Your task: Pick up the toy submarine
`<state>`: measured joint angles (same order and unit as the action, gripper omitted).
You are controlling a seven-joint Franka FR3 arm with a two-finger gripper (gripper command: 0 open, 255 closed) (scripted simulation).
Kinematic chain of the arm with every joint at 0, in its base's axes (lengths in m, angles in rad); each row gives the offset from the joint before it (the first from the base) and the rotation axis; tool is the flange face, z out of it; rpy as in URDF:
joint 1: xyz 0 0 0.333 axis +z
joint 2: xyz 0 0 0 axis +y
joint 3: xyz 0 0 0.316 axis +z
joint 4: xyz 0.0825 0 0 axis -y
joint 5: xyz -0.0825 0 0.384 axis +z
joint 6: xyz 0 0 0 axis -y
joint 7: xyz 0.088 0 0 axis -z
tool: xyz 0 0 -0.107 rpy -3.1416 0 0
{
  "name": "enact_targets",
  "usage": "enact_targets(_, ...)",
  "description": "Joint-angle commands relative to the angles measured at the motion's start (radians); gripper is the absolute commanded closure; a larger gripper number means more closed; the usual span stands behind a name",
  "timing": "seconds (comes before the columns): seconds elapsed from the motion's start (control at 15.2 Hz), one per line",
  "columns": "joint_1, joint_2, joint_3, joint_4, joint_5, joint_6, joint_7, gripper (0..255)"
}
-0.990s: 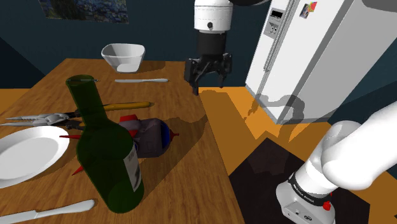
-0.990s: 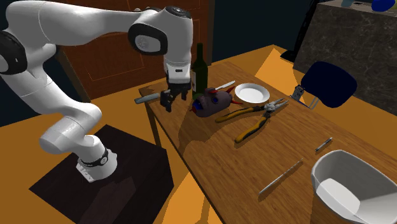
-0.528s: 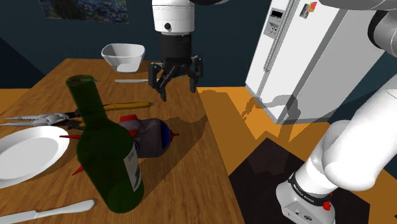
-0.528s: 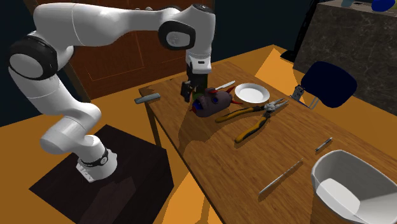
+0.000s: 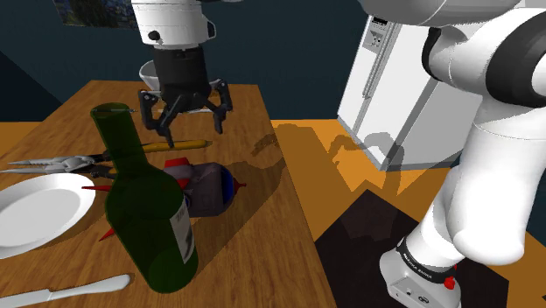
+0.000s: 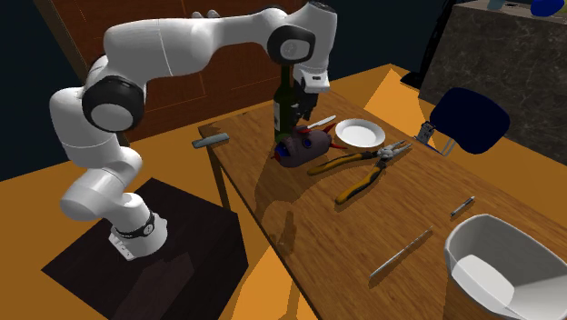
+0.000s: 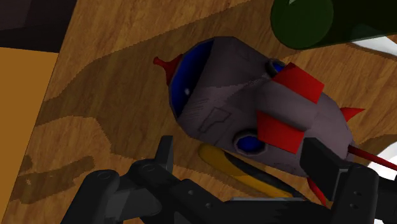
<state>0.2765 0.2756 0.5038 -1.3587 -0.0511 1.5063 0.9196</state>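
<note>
The toy submarine [image 5: 208,187] lies on its side on the wooden table [image 5: 262,219]. It is grey-purple with a blue nose, red fins and red spikes. My gripper [image 5: 188,131] hangs open above the table, just behind the submarine and apart from it. In the wrist view the submarine [image 7: 248,111] lies just ahead of the spread fingers [image 7: 164,156], with a yellow pliers handle between them. In the second exterior view the submarine [image 6: 300,147] rests at the foot of the green bottle [image 6: 285,107].
A tall green bottle [image 5: 149,210] stands right beside the submarine. Yellow-handled pliers [image 5: 175,144] lie under the gripper. A white plate [image 5: 35,210], a knife [image 5: 70,291] and a white bowl [image 5: 166,77] share the table. A white fridge [image 5: 420,79] stands beyond the table edge.
The arm has swung to the shoulder view's left, carrying the gripper from the table's edge to a spot over the pliers behind the submarine. The fingers stayed open.
</note>
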Motion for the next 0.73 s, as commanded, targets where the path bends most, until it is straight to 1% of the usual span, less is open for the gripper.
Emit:
enact_targets(0.0, 0.062, 0.124, 0.008, 0.154, -0.056, -0.04, 0.048, 0)
enact_targets(0.07, 0.095, 0.181, 0.007, 0.234, -0.079, -0.068, 0.064, 0)
enact_targets(0.13, 0.098, 0.183, 0.004, 0.238, -0.079, -0.069, 0.064, 0)
enact_targets(0.59, 0.07, 0.15, 0.003, 0.084, -0.065, 0.052, 0.057, 0)
enact_targets(0.66, 0.07, 0.15, 0.003, 0.084, -0.065, 0.052, 0.057, 0)
